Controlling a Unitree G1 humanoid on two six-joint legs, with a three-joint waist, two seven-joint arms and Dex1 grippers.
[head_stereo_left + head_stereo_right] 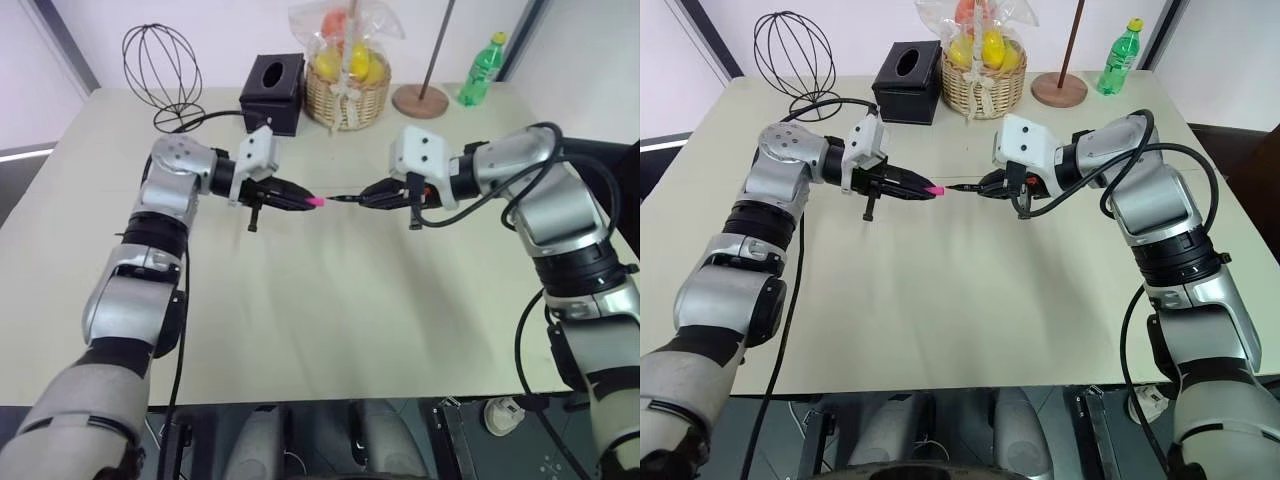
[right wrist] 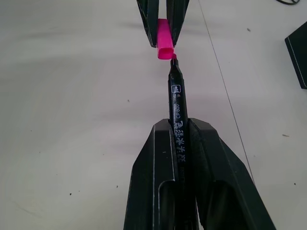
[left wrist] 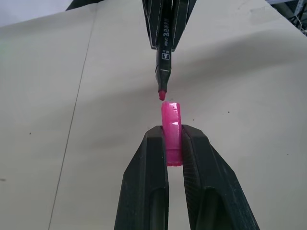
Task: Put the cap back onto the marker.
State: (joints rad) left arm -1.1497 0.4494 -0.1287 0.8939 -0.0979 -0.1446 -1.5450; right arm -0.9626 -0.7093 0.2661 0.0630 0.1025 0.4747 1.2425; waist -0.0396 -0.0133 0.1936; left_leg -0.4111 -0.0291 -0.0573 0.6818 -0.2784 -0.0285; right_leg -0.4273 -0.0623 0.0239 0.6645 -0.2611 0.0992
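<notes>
- Marker is pinched in the right pincer, dark barrel pointing toward the robot's left, its pink tip just short of the cap's open mouth, not yet inside.
- Cap is pinched between the left pincer's fingers, open end facing the marker tip; the two line up closely, the tip looking a touch off to one side of the mouth.
- Both are held up over the middle of the bench, with nothing lying beneath them.
- The near half of the bench is bare, giving the arms free room on both sides and toward the front edge.
- Along the far edge, well apart from the pincers: a wire frame at the left, a black tissue box, a wicker basket of wrapped fruit, a round wooden stand base with its pole, and a green bottle.
- A black cable curves from the left forearm to the left pincer, arching in the air.
- The bench is pale beige and matte; white wall behind it.
</notes>
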